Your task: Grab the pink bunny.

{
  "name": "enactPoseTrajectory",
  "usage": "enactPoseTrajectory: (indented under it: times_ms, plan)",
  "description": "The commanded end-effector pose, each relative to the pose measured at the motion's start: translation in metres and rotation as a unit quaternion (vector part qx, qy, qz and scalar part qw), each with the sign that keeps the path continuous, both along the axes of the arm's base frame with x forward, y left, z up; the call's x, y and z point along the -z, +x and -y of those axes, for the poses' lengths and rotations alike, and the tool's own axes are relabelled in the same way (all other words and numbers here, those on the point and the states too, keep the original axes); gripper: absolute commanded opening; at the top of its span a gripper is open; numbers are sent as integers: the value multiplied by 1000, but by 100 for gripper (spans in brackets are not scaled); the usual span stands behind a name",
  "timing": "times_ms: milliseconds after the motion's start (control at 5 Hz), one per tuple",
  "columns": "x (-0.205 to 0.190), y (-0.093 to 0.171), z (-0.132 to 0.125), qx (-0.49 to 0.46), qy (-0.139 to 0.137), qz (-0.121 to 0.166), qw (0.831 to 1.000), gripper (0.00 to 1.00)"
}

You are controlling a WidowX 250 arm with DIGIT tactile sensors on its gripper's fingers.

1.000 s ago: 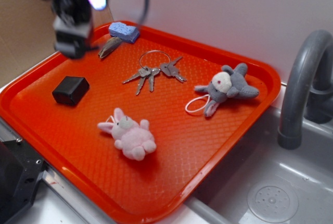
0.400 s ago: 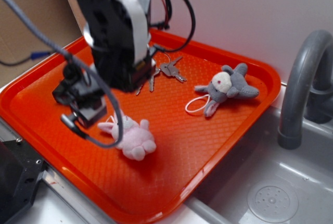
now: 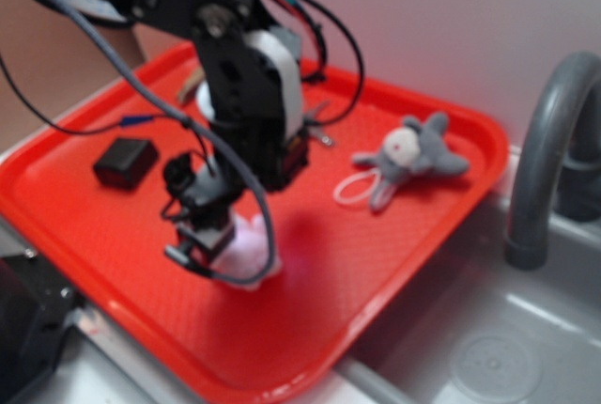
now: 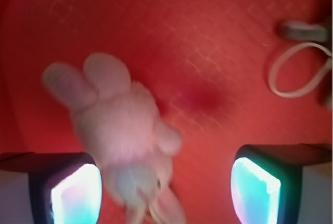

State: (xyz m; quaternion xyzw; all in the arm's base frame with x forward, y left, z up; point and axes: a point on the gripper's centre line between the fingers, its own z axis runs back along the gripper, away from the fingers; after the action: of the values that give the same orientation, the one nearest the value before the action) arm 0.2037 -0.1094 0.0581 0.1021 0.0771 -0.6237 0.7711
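We see our black gripper [image 3: 202,240] spread wide, both pads [image 4: 75,195] apart and empty. The small fluffy pale-pink plush bunny [image 4: 122,135] lies between them on the red textured plastic tray [image 3: 84,221], closer to one pad, perhaps brushing it; blur hides that. The grey plush animal [image 3: 408,152] lies well apart.

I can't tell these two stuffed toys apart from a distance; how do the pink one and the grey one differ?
The fluffy pale-pink plush bunny has a grey face; the grey plush animal has a white face. The bunny lies under the robot's claw, between its open fingers; the grey one lies apart, near the red tray's far corner, untouched. Both are small soft toys lying on the tray.
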Motion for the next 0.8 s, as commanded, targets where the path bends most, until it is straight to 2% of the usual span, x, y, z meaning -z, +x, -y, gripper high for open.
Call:
enactPoseTrajectory:
  times_ms: [0,200,400,600]
  plan:
    - [35,-29,-4,-8,-29,-71,997,98]
    - [36,-29,-8,-18,-51,-67,996,0]
    - [30,-28,-9,-33,-69,-61,995,0]
    - [9,-28,-19,-129,-77,-24,988,0]
